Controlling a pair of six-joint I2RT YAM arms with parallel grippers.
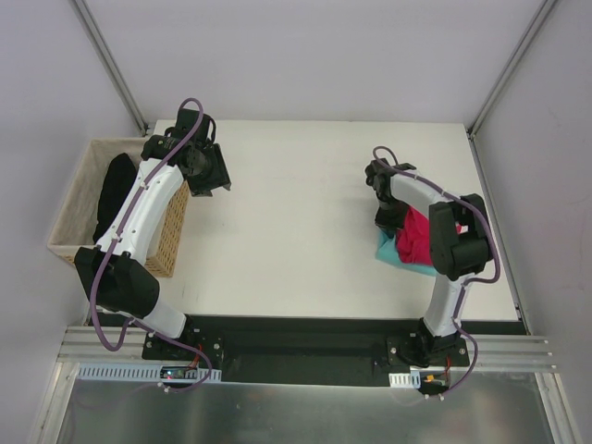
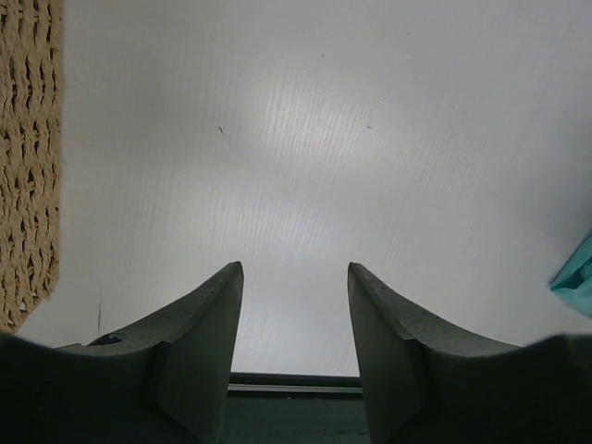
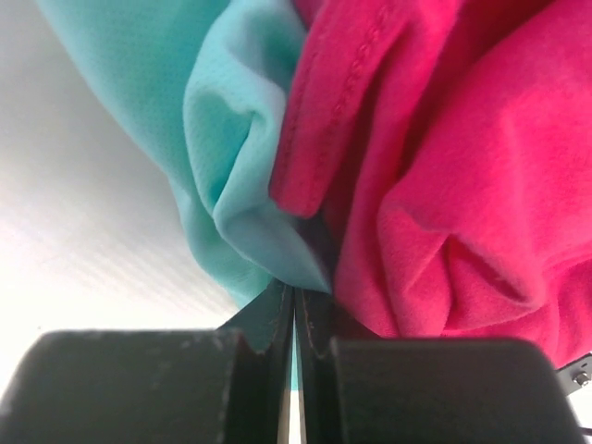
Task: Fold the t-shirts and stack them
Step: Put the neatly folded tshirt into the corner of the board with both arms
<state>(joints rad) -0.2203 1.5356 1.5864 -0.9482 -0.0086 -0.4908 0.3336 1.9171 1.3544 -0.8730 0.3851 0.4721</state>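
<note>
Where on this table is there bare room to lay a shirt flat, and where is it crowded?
The wide middle of the table is bare, from the open left tool and wicker basket across to the teal shirt. Crowded: the right side, where the pink shirt lies bunched on it under the right arm.

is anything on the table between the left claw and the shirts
Nothing visible lies on the table between the left claw and the teal shirt and pink shirt. The right arm hangs over the pile, though, with the right claw shut at the cloth.
</note>
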